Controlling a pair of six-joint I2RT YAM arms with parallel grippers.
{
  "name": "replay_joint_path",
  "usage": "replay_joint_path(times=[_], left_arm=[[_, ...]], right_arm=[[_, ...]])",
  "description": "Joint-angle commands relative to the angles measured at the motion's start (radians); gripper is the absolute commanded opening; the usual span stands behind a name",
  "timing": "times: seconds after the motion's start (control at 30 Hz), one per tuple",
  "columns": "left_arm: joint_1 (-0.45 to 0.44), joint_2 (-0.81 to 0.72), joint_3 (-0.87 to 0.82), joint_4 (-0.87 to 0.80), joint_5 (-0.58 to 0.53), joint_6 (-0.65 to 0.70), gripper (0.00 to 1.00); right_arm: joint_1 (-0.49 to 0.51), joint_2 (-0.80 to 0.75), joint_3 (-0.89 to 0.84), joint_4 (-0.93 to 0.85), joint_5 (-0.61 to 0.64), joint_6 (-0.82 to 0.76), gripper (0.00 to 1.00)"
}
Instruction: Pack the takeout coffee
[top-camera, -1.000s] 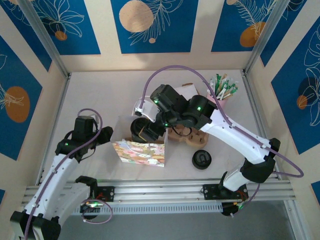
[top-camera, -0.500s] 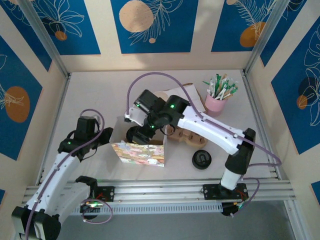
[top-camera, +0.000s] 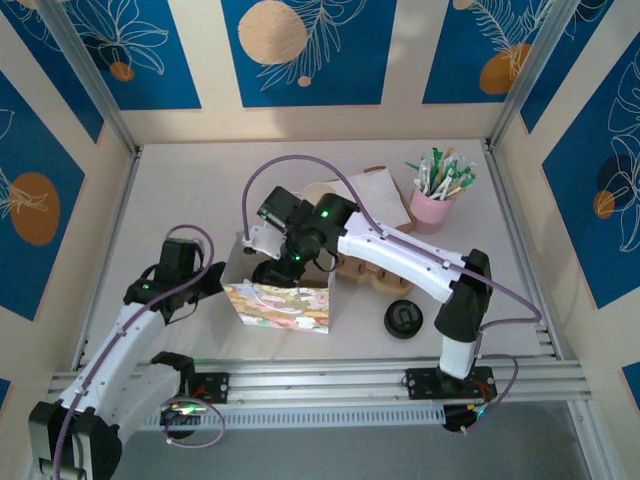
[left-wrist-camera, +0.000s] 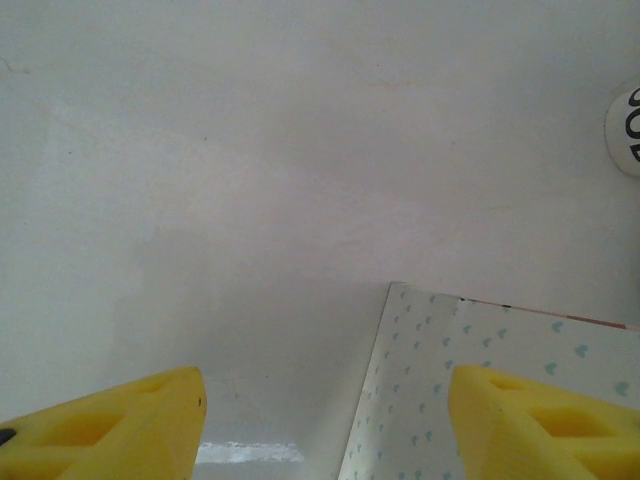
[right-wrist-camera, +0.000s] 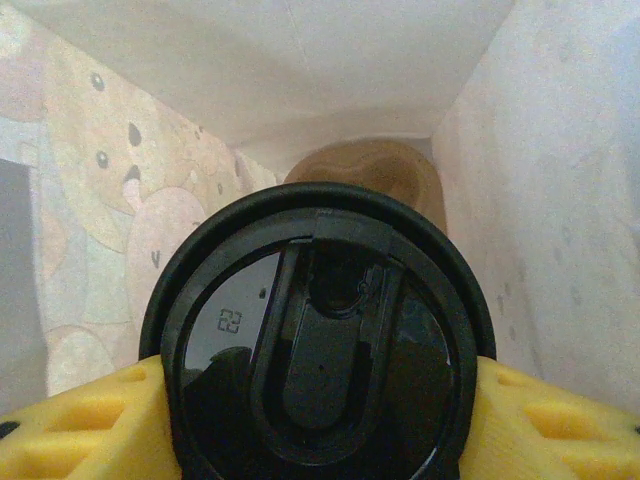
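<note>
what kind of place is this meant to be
Probably a mock café takeout counter, staged in a panelled robot cell: a lidded takeout coffee at an open patterned paper bag, a pink cup of stirrers or straws, a spare black lid on the table.

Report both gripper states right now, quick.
Left gripper: open, nothing between its fingers.
Right gripper: closed on the takeout coffee, inside the paper bag.
</note>
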Motion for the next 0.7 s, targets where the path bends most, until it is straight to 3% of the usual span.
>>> replay_joint_path(times=[0.0, 0.67], left_arm=[[-0.007, 0.014, -0.023, 0.033, 0.025, -0.02, 0.65], [-0.009, 0.129, -0.125, 0.183, 0.078, -0.084, 0.58]], right_arm=[[0.003, 0.029, -0.017, -0.002, -0.03, -0.028, 0.55], [0.021, 0.114, -0.033, 0.068, -0.045, -0.039, 0.51]])
